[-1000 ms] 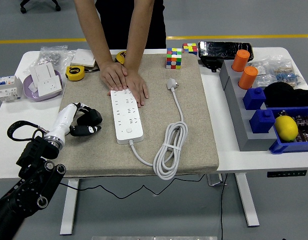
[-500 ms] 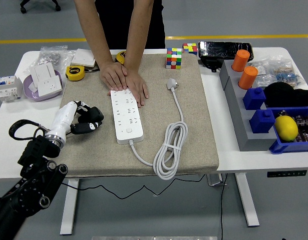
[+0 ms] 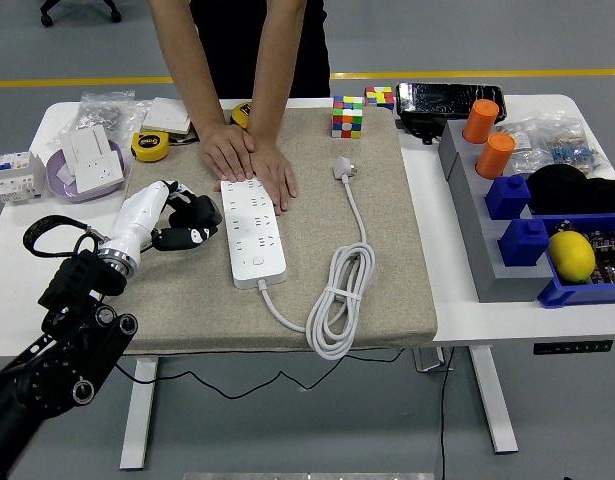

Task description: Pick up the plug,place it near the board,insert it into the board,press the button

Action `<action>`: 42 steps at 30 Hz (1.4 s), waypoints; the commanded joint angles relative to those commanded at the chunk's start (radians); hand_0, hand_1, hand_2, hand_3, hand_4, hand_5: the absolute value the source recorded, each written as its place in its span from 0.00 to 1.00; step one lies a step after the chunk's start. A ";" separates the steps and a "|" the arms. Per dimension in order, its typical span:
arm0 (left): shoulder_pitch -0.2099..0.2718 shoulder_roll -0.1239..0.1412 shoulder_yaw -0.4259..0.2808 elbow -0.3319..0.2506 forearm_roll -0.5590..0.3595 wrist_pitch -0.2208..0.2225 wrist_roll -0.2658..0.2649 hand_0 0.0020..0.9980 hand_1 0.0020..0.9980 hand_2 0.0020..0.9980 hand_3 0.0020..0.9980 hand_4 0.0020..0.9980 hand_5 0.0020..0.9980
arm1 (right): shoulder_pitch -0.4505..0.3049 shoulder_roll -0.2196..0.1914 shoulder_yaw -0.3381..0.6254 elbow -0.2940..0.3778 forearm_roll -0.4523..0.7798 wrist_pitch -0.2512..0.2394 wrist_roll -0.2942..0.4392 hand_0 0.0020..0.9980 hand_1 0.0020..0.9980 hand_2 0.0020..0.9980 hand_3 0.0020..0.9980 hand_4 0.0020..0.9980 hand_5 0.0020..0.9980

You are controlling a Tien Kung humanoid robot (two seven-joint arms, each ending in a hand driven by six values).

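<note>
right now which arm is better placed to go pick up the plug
Left. Only the left robot hand is in view, mostly closed over the mat beside the power strip. The plug lies beyond the strip, untouched; no right arm shows.

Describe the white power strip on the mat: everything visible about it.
The power strip is a long white plastic bar lying flat on the beige mat, its length running away from the robot. Rows of sockets cover its top, with a button near its near end. A white cable leaves that end, coils and ends in an unplugged plug. The person's hands press its far end; the left hand hovers beside it.
</note>
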State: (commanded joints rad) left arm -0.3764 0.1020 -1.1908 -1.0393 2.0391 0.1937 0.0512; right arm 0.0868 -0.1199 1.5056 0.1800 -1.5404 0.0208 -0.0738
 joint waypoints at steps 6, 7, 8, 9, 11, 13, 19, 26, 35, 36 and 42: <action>-0.086 0.045 0.139 0.046 -0.032 -0.005 0.000 0.80 0.56 0.36 0.32 0.44 0.04 | 0.004 -0.001 -0.002 0.000 0.001 0.000 0.000 0.84 0.78 0.77 0.80 1.00 0.85; -0.096 0.049 0.157 0.053 -0.036 -0.006 -0.001 0.80 0.56 0.36 0.32 0.44 0.04 | 0.004 -0.002 -0.002 0.000 0.001 0.000 0.000 0.84 0.78 0.77 0.80 1.00 0.85; -0.105 0.052 0.173 0.058 -0.038 -0.007 -0.001 0.80 0.56 0.36 0.32 0.44 0.04 | 0.005 -0.002 -0.001 0.000 0.000 0.000 0.000 0.84 0.78 0.77 0.80 1.00 0.85; -0.115 0.055 0.190 0.065 -0.041 -0.007 -0.002 0.80 0.56 0.36 0.32 0.44 0.04 | 0.005 -0.002 -0.001 0.000 0.000 0.001 -0.001 0.84 0.78 0.77 0.80 1.00 0.85; -0.127 0.055 0.207 0.074 -0.041 -0.006 -0.002 0.79 0.57 0.36 0.32 0.44 0.01 | 0.006 -0.003 -0.001 0.000 0.000 0.001 -0.001 0.84 0.78 0.77 0.80 1.00 0.85; -0.134 0.054 0.214 0.082 -0.037 -0.006 -0.003 0.79 0.57 0.36 0.32 0.44 0.01 | 0.007 -0.002 -0.001 0.000 -0.001 0.001 -0.002 0.84 0.78 0.77 0.80 1.00 0.85; -0.143 0.052 0.221 0.097 -0.032 -0.005 -0.005 0.79 0.59 0.37 0.33 0.45 0.00 | 0.009 -0.003 -0.003 0.000 0.000 0.001 -0.002 0.84 0.78 0.77 0.80 1.00 0.85; -0.143 0.059 0.229 0.106 -0.019 -0.015 -0.001 0.79 0.59 0.37 0.33 0.45 0.00 | 0.008 -0.005 -0.002 0.000 0.000 0.001 -0.001 0.84 0.78 0.77 0.80 1.00 0.85; -0.144 0.060 0.226 0.112 -0.002 -0.021 0.002 0.79 0.60 0.38 0.34 0.46 0.00 | 0.008 -0.005 -0.001 0.000 0.000 0.001 -0.001 0.84 0.78 0.77 0.80 1.00 0.85; -0.145 0.060 0.227 0.113 -0.001 -0.022 0.003 0.79 0.60 0.38 0.34 0.46 0.00 | 0.010 -0.005 -0.001 0.000 0.000 0.001 -0.001 0.84 0.78 0.77 0.80 1.00 0.85; -0.149 0.062 0.239 0.115 -0.002 -0.027 0.004 0.79 0.60 0.39 0.35 0.48 0.00 | 0.011 -0.006 0.001 0.000 0.000 0.000 -0.001 0.84 0.78 0.77 0.80 1.00 0.85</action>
State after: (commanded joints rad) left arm -0.5255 0.1637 -0.9517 -0.9239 2.0366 0.1669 0.0555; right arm 0.0981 -0.1257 1.5065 0.1800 -1.5404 0.0211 -0.0749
